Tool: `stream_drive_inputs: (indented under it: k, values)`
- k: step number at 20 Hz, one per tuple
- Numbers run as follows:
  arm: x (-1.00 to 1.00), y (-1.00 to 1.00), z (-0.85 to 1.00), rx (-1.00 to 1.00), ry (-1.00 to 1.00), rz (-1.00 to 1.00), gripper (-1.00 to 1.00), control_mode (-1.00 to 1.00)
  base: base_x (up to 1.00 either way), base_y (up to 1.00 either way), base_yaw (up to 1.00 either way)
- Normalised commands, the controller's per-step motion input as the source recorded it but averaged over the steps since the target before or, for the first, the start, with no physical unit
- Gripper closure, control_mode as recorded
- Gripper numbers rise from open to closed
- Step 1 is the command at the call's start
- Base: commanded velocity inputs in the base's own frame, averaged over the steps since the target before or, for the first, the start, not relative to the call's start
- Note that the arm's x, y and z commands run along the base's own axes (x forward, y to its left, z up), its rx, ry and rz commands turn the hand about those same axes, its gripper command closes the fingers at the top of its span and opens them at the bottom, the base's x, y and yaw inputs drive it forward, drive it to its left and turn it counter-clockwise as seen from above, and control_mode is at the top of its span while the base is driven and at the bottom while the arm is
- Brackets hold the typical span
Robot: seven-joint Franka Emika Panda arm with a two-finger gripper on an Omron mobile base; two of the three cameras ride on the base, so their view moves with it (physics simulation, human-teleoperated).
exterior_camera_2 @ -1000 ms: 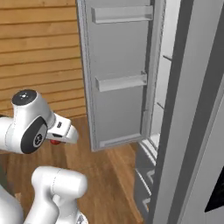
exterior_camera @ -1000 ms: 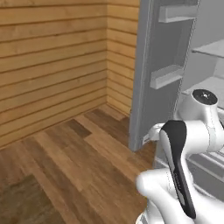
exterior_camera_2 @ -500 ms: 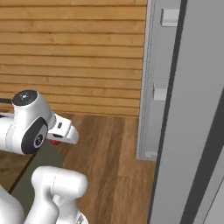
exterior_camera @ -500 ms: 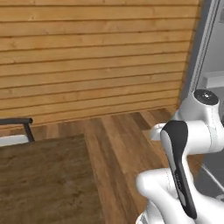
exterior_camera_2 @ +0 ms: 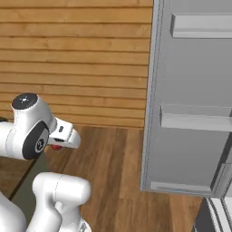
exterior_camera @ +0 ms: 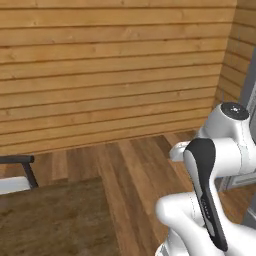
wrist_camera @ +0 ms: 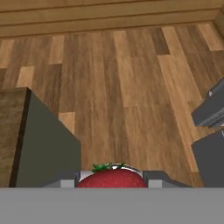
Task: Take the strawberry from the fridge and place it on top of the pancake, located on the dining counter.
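Observation:
My gripper (wrist_camera: pixel 111 179) is shut on the strawberry (wrist_camera: pixel 111 177), a bright red berry with a green leaf cap sitting between the two fingertips. In the right base view the strawberry (exterior_camera_2: pixel 56 147) peeks out red under the white hand. The fridge (exterior_camera_2: pixel 195 104) stands at the right with its light-grey door swung open and door shelves showing. The dining counter (exterior_camera: pixel 50 220) shows its dark-brown top at the lower left. In the hand view the dining counter (wrist_camera: pixel 11 131) lies to the left of the berry, a corner of it over the dark grey-green base. The pancake is out of view.
A stool (exterior_camera: pixel 15 172) with a black leg and white seat stands at the counter's far side. Wooden plank walls close the room behind. Bare wood floor (wrist_camera: pixel 127 87) stretches between the counter and the fridge.
The whole picture has slid right as the base turned away from the fridge. The counter and stool have come into view. The strawberry stays in the grip.

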Motion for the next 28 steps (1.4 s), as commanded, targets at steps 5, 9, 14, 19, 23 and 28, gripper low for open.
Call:
stream_drive_inputs:
  k: [5,9,14,19,23,28]
  values:
    - [0.00,0.00,0.00,0.00,0.00,0.00,1.00,1.00,0.99,0.02,-0.04]
    - [0.00,0.00,0.00,0.00,0.00,0.00,1.00,1.00,1.00,0.01,0.00]
    - [0.00,0.00,0.00,0.00,0.00,0.00,1.00,1.00,1.00,0.02,0.00]
    - [0.00,0.00,0.00,0.00,0.00,0.00,1.00,1.00,1.00,0.15,0.00]
    - [0.00,0.00,0.00,0.00,0.00,0.00,1.00,1.00,1.00,0.31,0.01]
    - [0.00,0.00,0.00,0.00,0.00,0.00,1.00,1.00,1.00,0.56,0.17]
